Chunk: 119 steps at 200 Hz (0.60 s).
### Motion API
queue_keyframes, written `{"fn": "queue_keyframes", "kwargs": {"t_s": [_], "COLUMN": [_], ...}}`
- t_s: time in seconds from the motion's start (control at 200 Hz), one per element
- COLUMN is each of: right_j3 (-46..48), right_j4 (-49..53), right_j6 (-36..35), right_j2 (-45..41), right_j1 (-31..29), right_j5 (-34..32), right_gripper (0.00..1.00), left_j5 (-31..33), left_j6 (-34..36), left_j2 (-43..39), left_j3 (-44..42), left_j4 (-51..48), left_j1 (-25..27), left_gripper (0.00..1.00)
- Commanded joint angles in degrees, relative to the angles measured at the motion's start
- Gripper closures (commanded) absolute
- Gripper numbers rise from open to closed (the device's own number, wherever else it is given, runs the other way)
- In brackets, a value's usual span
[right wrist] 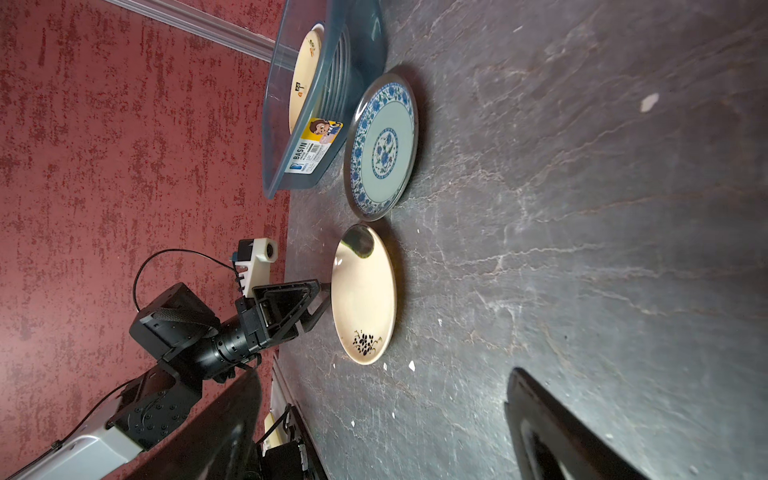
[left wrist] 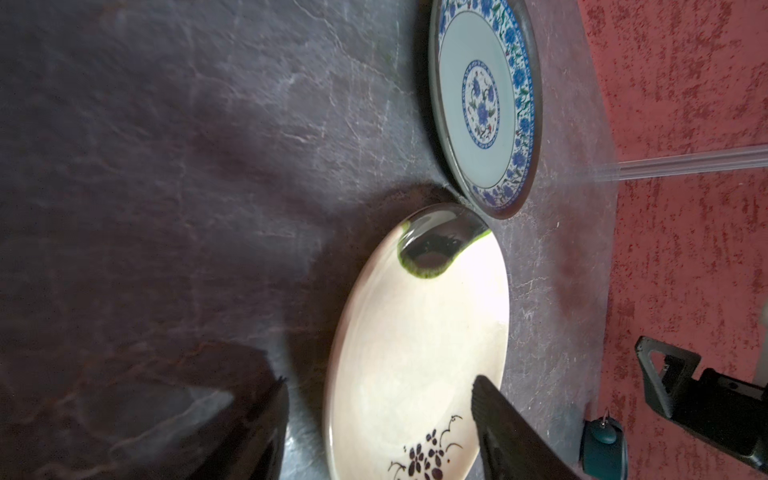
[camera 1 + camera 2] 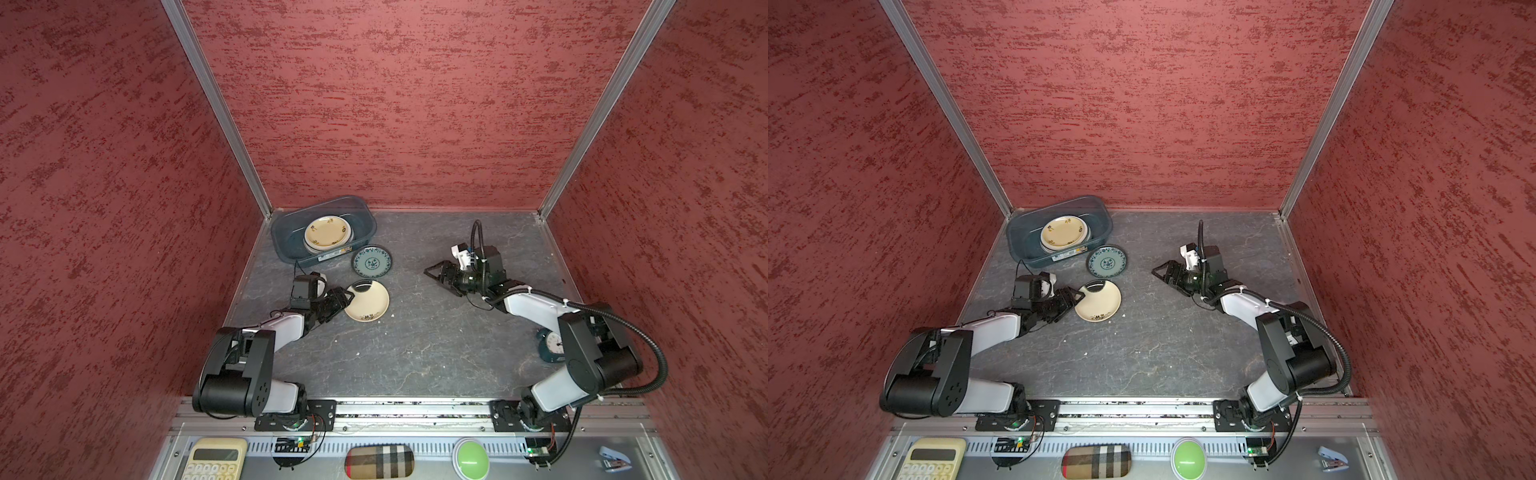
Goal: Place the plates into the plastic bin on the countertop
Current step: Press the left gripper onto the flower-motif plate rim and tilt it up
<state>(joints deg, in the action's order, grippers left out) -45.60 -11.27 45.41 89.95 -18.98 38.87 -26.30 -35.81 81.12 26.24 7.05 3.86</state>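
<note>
Item one, plastic bin (image 3: 286, 244): a translucent blue-grey tub with rounded corners, at 11 o'clock on the bench (image 3: 415, 353), in the back-left corner. It holds a stack (image 1: 336, 75) of plates topped by a cream-yellow plate (image 3: 327, 231) with small brown motifs round its rim. Only the right wrist view shows the ribbed edges beneath it, through the wall, and I cannot count them. That view alone lets me read the label (image 1: 309, 151): "BASIN" in blue on white, beside a cartoon figure on yellow, with smaller print too fine to read. In both top views it is just a pale strip. Item two, teal-patterned plate (image 3: 372, 261): dark rim, blue flower band and centre medallion, flat on the bench just beside the bin at its 4 o'clock. Item three, cream plate (image 3: 368, 302): at 6 o'clock from item two, with a dark flower sprig at its 6 o'clock edge and a glossy dark patch at 12, whose green fringe is plain in the left wrist view. The left end effector (image 3: 350, 296) is at this plate's 9 o'clock, its fingers apart and straddling the rim, not clamped. The right end effector (image 3: 432, 277) is at 3 o'clock from item two and well apart from it, its fingers spread wide with nothing between them. A teal alarm clock (image 3: 549, 345) stands at 4 o'clock on the bench, partly behind the right arm.
</note>
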Motion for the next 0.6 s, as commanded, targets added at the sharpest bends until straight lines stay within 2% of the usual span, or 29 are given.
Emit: {"fn": "queue_keyframes", "kwargs": {"t_s": [0.0,0.09,0.225,0.346,0.431,0.591], "right_j3": [-1.4,-1.2,-0.8,-0.6,-0.3,0.5], "right_j4": [-1.3,-1.1,-0.4,0.1,-0.1,-0.1], "right_j6": [-0.4,-0.4,-0.8,-0.9,-0.7,-0.9], "right_j2": [0.8,0.6,0.2,0.2,-0.2,-1.3], "right_j1": [-0.4,-0.4,-0.4,-0.4,-0.4,-0.4], "right_j5": [-0.8,-1.1,-2.0,-2.3,-2.2,-3.1], "right_gripper": [0.07,0.07,0.07,0.07,0.07,0.07], "left_j5": [1.9,3.1,3.9,3.3,3.2,3.5], "left_j6": [1.4,1.5,2.3,2.4,1.9,0.0], "left_j2": [1.7,1.9,2.5,3.5,4.1,5.0], "left_j3": [1.0,0.7,0.9,1.0,0.8,0.4], "left_j4": [-0.8,-0.4,-1.0,-0.8,-0.2,1.7], "left_j1": [0.1,0.5,0.9,1.1,1.2,1.5], "left_gripper": [0.41,0.47,0.51,0.6,0.67,0.74]}}
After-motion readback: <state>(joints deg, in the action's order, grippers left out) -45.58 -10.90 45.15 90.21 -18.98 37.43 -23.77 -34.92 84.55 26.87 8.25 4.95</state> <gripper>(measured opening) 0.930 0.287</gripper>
